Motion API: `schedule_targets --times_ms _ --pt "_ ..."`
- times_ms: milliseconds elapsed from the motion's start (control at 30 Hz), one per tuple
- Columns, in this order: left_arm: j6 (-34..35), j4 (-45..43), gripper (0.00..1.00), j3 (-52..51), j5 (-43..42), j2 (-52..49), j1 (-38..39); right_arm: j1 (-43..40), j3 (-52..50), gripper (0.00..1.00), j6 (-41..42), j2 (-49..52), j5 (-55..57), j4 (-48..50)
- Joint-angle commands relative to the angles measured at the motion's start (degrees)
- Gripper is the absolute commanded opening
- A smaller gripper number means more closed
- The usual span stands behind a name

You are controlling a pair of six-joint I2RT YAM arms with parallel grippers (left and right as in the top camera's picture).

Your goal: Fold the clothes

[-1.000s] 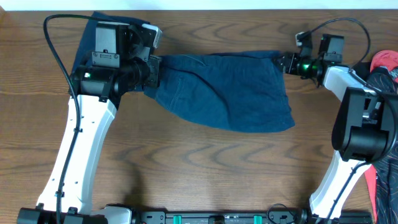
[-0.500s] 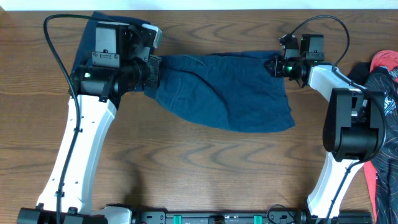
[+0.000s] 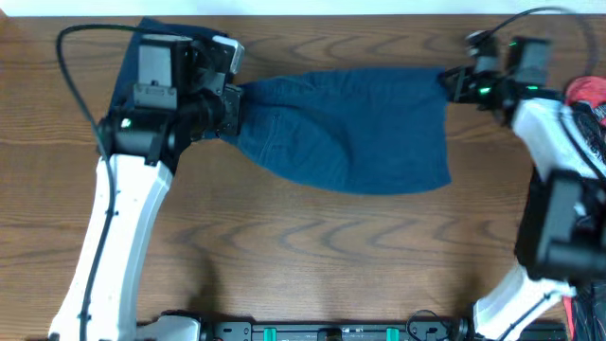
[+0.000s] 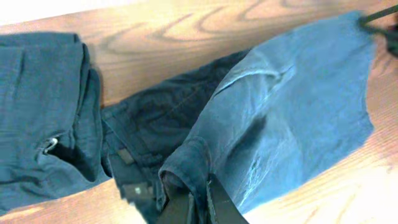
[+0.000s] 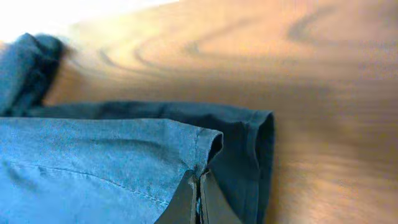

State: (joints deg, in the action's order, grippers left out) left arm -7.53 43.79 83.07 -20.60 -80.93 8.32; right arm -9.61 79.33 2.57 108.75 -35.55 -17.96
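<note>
From overhead the shorts lie stretched across the far middle of the worktop. They are strung between the left hand at the waistband end and the right hand at the upper right corner. The left wrist view adds what the arm mostly hides from above: a second dark bundle lying just beside the waistband, near the worktop's back edge. It also shows the left hand pressed together on a fold of waistband. The right wrist view shows the right hand pinching the corner of the leg hem. The shorts' lower edge sags toward the front, where bare wood runs wide and open. The back edge is close behind both hands, and a red cloth crowds the right side. A second ago the right hand sat lower and further left at the hem. It has since clamped on and drawn the corner rightward and back, straightening the top edge.
</note>
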Motion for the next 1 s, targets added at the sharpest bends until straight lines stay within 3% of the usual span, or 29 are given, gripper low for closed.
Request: schedule_targets --times_ms 0,233,400,600,667,700,767,833,900,967 --pt "-0.37 1.7 0.06 0.42 0.33 5.25 -0.13 -2.21 0.5 0.01 -0.04 -8.37 -2.43 -4.15" --pt "1.03 13.07 0.06 0.42 0.31 12.26 -0.13 -3.93 0.5 0.01 -0.02 -22.03 -0.83 -24.11" --pt "5.49 25.03 0.08 0.42 0.31 15.3 -0.13 -3.93 0.5 0.01 -0.02 -30.49 10.27 -37.83" --pt "7.48 37.62 0.17 0.42 0.31 15.8 -0.13 -3.93 0.5 0.01 -0.02 -38.93 18.21 -48.68" --pt "7.89 40.54 0.25 0.42 0.31 15.78 -0.13 -3.93 0.5 0.02 -0.07 -40.92 18.78 -52.68" --pt "7.87 41.83 0.25 0.42 0.31 15.78 -0.13 -3.93 0.48 0.07 -0.07 -41.55 19.96 -54.14" --pt "7.87 44.13 0.25 0.42 0.33 15.78 -0.13 -3.93 0.48 0.35 -0.04 -42.53 23.04 -56.57" --pt "7.87 45.53 0.26 0.42 0.33 15.78 -0.13 -3.93 0.48 0.38 0.79 -42.91 25.53 -58.1" --pt "7.87 45.92 0.27 0.42 0.33 15.78 -0.13 -3.93 0.48 0.56 1.95 -42.86 27.58 -58.12" --pt "7.85 45.66 0.32 0.42 0.35 15.78 -0.13 -3.93 0.48 0.58 3.63 -42.73 29.42 -57.7"
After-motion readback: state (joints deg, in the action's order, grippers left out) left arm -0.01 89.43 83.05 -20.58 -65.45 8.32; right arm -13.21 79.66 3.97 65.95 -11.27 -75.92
